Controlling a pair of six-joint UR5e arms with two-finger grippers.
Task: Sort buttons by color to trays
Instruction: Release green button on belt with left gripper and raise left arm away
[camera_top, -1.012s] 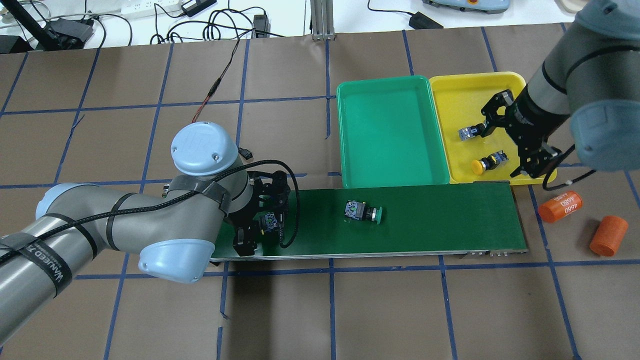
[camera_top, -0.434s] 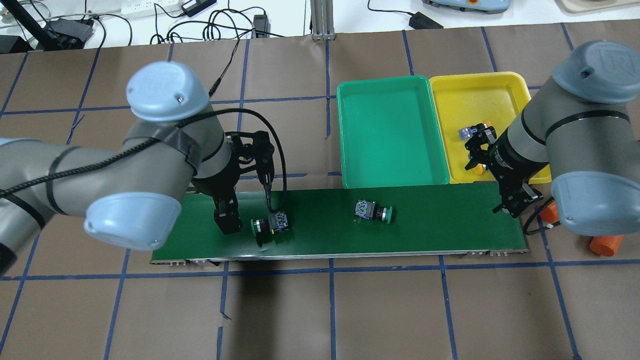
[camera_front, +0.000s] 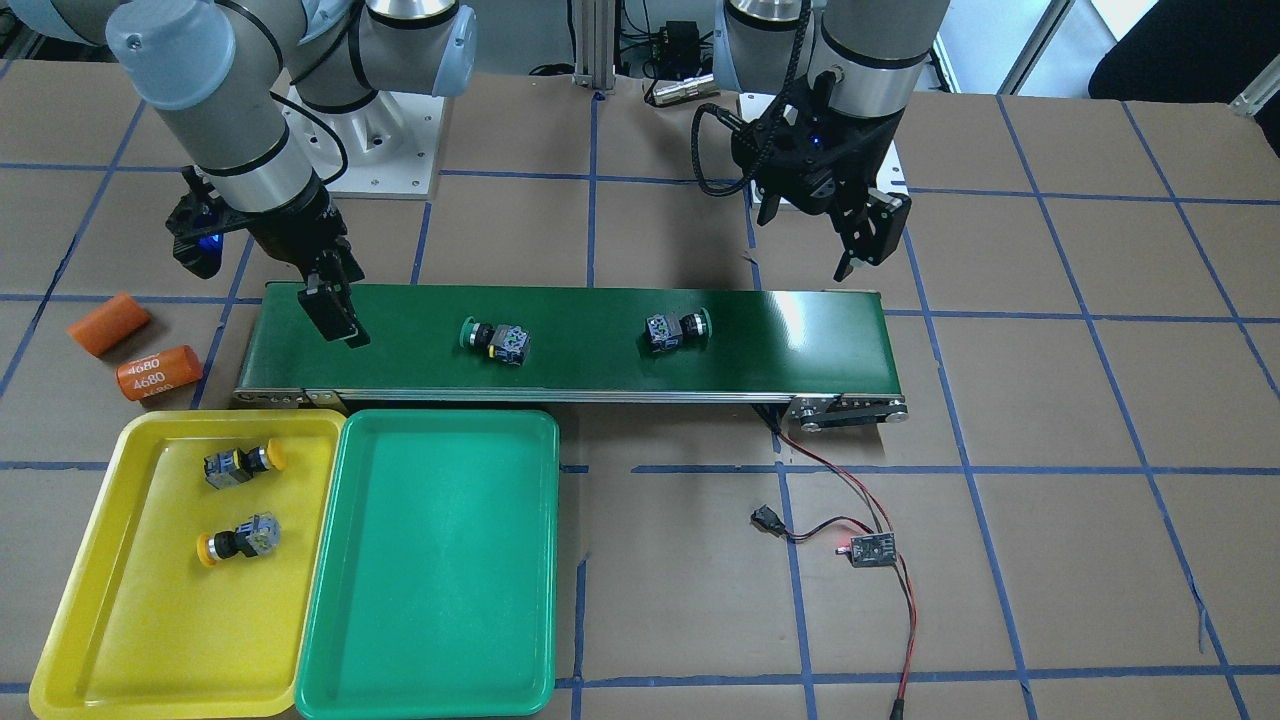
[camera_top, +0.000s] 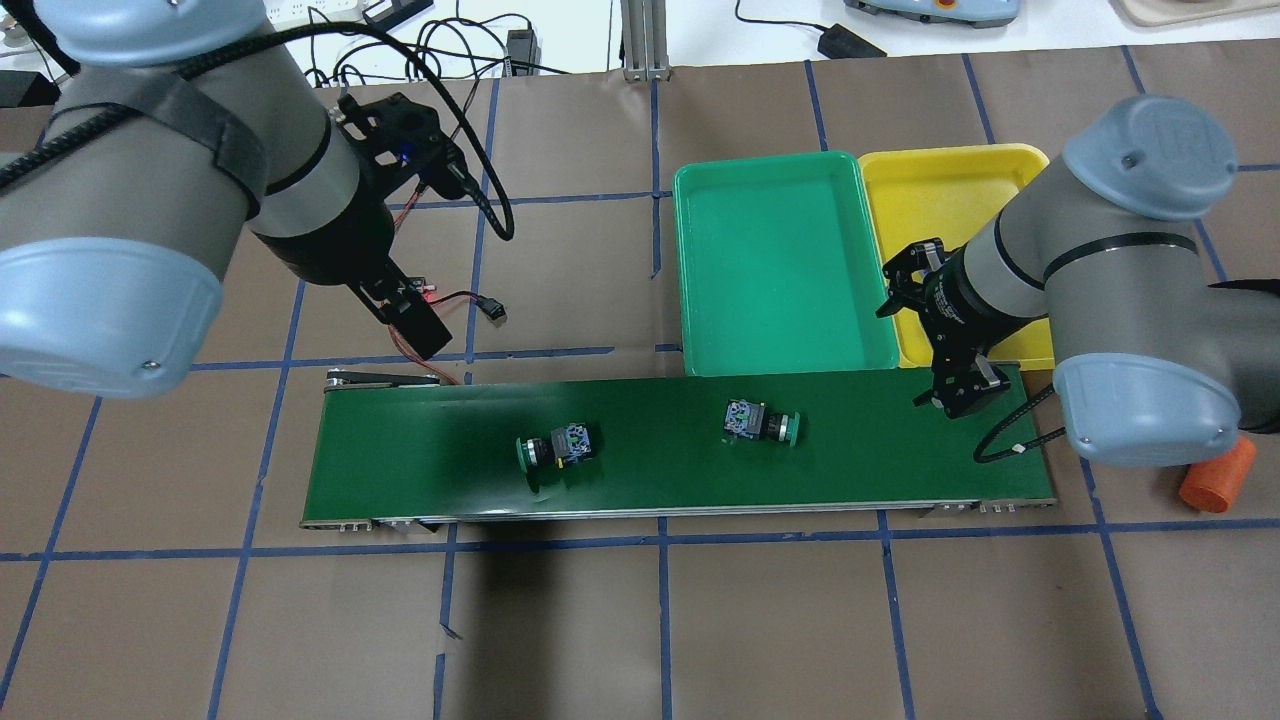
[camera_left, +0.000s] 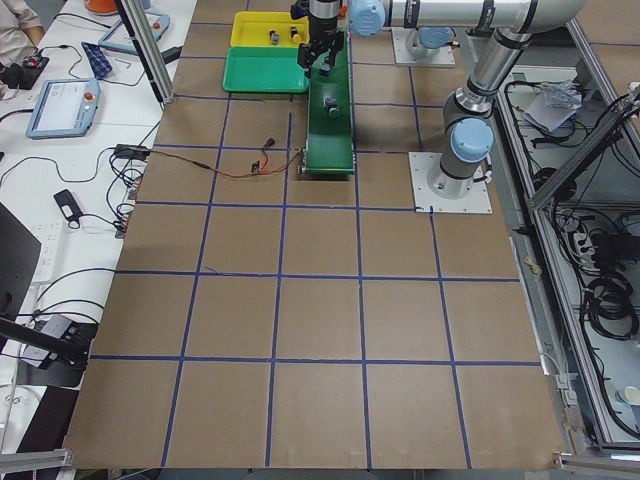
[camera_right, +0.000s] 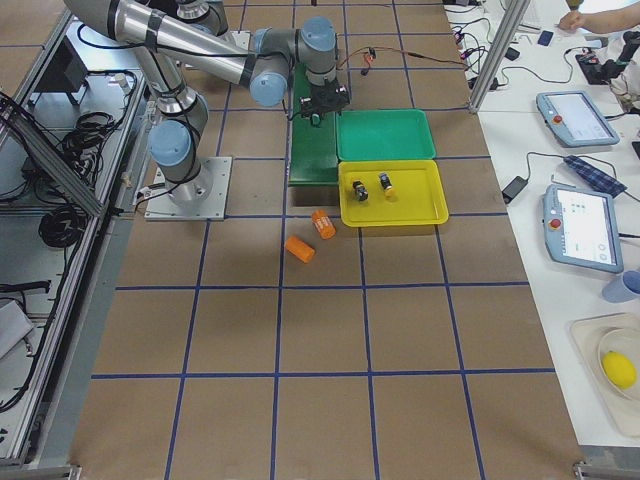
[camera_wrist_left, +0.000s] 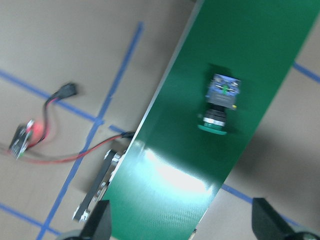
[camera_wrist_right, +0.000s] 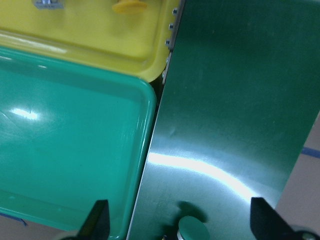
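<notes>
Two green buttons lie on their sides on the dark-green conveyor belt (camera_top: 900, 450), one left of the middle (camera_top: 557, 447) and one right of it (camera_top: 760, 422). Two yellow buttons (camera_front: 243, 463) (camera_front: 240, 540) lie in the yellow tray (camera_front: 100, 620). The green tray (camera_front: 430, 600) holds nothing. My left gripper (camera_top: 415, 325) is open and empty, raised high above the belt's left part. My right gripper (camera_top: 960, 390) is open and empty, above the belt's right end. The left wrist view shows one green button (camera_wrist_left: 220, 102) below.
Two orange cylinders (camera_front: 110, 322) (camera_front: 158, 372) lie on the table beside the belt's end near the yellow tray. A red-and-black cable with a small board (camera_front: 865, 548) lies by the belt's other end. The trays sit side by side along the belt's far edge.
My left gripper let go of a green button on the belt, then rose and moved away. My right gripper left the yellow tray for the belt's right end. The other green button shifted right.
</notes>
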